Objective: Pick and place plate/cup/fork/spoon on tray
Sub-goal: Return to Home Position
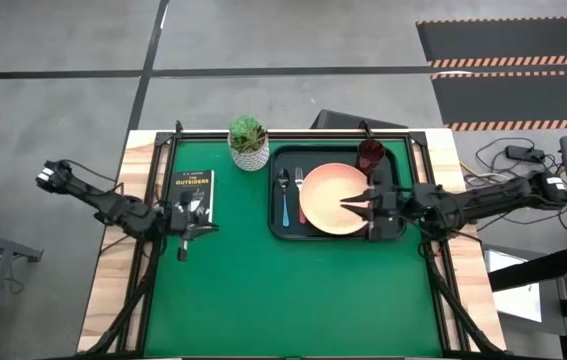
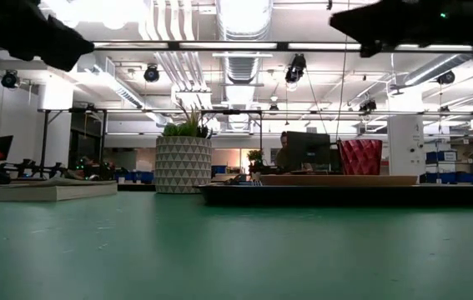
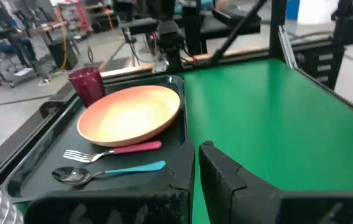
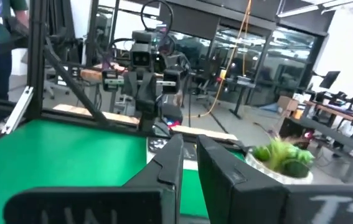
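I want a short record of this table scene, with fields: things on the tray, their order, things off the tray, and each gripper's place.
tray: black, on the far right part of the green mat
on tray: spoon, fork, plate, cup
order in the high view: spoon, fork, plate from left to right; cup at the far right corner
off tray: potted plant, book
left gripper: raised near the book, holds nothing
right gripper: raised above the plate, holds nothing

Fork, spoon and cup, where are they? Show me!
fork (image 3: pixel 119 150): left wrist view, on its pink handle.
spoon (image 3: pixel 125 169): left wrist view, on its blue handle.
cup (image 3: pixel 88 87): left wrist view, on its red side.
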